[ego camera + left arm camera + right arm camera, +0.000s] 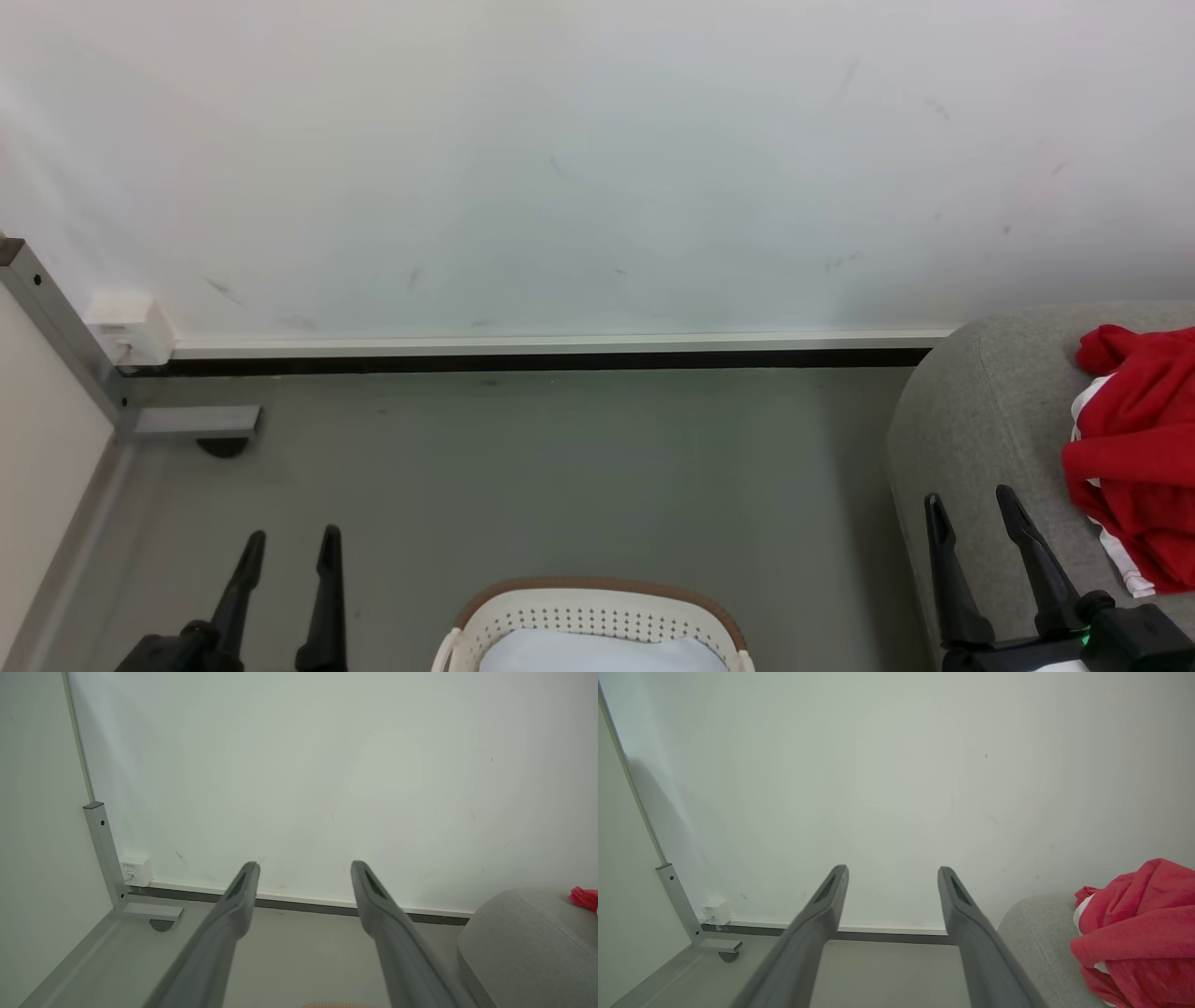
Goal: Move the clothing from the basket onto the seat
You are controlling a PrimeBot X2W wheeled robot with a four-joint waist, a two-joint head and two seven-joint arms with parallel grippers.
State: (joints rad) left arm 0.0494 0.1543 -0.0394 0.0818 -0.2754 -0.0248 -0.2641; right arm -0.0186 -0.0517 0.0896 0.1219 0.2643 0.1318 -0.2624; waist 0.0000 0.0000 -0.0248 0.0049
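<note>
Left gripper (291, 535): fingers spread wide, nothing between them; it hangs over the bare grey floor (560, 467).

The basket (597, 588) lies to this gripper's right and closer to the robot than the fingertips, clear of both fingers; it sits between the two grippers; its brown rim and perforated white wall show at the bottom edge of the head view; the part in view holds a pale bluish-white pad (597, 653).

Right gripper (969, 497): fingers likewise wide apart and empty; its tips stand over the left edge of the seat (990, 420).

The clothing (1134, 448) is heaped on the seat to the right of the right gripper, near it but not touching either finger; red fabric, with white trim at the lower fold and a white panel at the left side of the heap.

Right wrist view: the heap sits right of the right-hand finger (971, 933), level with the fingertips; the seat's rounded grey corner lies under it.

Left wrist view: well to the right of the left gripper's fingers is the seat's corner, with a sliver of red at the frame edge; ahead of the tips, the white wall (327, 765) and dark skirting.

Ahead and to the left of the left gripper: a grey metal post (56, 327) with a foot on the floor; a small white box (126, 329) sits on the wall just beside it.
</note>
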